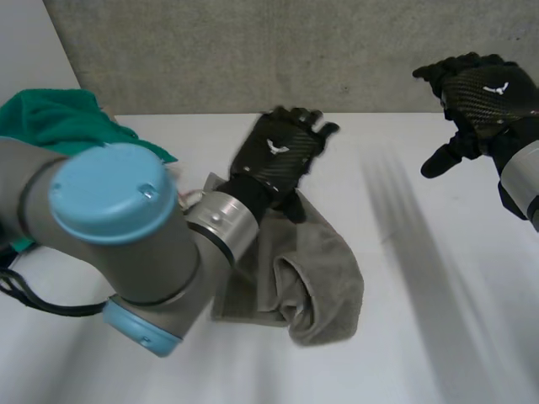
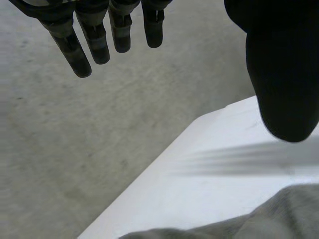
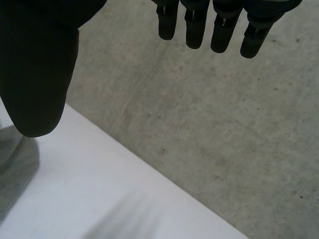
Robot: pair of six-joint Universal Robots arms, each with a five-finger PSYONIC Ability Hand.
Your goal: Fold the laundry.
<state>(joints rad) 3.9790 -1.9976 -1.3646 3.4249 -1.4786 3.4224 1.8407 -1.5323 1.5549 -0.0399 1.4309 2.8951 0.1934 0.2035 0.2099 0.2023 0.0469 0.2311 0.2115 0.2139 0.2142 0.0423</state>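
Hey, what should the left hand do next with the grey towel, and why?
Probably lower the left hand onto the bunched grey terry towel and pinch an edge: it hovers over the towel with straight fingers holding nothing, and the open right hand is raised well off to the side.

**White table [image 1: 438, 337] set against a grey concrete wall [image 1: 253, 50]**
The table's top is smooth and matte, and its far edge runs straight across the head view along the foot of the speckled wall. A paler, plain panel [image 1: 25, 59] stands at the wall's left end, its border slanting down toward the table. In the left wrist view the table [image 2: 189, 194] ends in an edge cutting diagonally across mottled grey concrete. The right wrist view shows the table [image 3: 109, 199] meeting the same pitted grey surface.
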